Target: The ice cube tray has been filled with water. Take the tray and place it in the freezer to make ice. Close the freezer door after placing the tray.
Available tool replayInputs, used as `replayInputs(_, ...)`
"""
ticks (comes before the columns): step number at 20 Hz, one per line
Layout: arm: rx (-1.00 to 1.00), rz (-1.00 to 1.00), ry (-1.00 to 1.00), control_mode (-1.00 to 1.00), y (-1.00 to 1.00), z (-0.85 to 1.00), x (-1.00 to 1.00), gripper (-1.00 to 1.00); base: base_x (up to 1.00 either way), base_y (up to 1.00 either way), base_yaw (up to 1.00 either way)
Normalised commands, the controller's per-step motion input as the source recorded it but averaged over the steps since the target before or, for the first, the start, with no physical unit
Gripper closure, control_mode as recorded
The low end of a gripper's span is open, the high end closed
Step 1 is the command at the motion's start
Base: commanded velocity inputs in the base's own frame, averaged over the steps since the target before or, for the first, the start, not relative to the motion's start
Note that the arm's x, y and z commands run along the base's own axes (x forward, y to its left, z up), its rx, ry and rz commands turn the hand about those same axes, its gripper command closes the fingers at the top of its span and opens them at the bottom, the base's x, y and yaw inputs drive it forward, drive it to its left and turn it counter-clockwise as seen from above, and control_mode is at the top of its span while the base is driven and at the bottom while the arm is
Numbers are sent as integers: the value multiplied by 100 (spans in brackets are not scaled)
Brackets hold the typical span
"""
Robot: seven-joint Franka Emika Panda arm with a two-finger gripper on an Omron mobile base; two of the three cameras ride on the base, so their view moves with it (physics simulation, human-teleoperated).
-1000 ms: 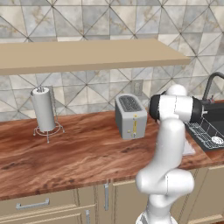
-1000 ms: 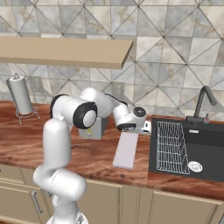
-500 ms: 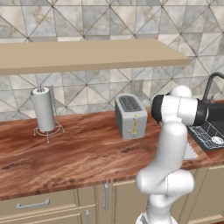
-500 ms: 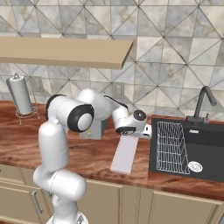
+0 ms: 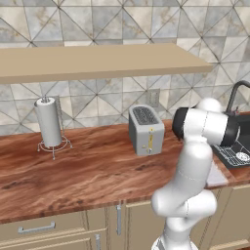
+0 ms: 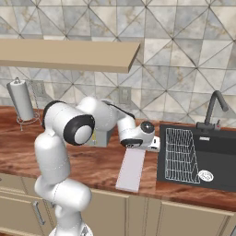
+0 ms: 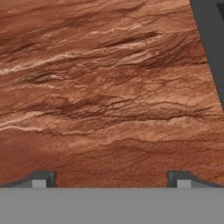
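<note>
Moved toward the counter's front edge since earlier, two-finger gripper (image 7: 111, 178) hangs fully open and empty over the flat pale lavender ice cube tray (image 6: 132, 168), counter's six o'clock edge, sliding the tray along.

The arm (image 6: 69, 138) rises from its base, bends at the elbow and reaches right and forward, low over the counter's front edge. The gripper (image 7: 111, 178) has its jaws spread wide, holding nothing.

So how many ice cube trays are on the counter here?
1. The tray lies flat on the counter left of the sink, its near end at the counter's front edge, below the open gripper. Others could be hidden behind the arm.
</note>
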Motion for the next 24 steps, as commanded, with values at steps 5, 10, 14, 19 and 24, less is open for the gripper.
replayInputs(5,0,2,0,-100,0,-16,-56,-100,0,0,0)
replayInputs(10,0,1,0,-100,0,-14,-47,-100,0,0,0)
replayInputs(14,0,0,0,-100,0,-1,-5,-100,0,0,0)
replayInputs(19,0,0,0,-100,0,12,10,-100,0,0,0)
replayInputs(24,0,0,-6,-100,0,43,13,-100,0,0,0)
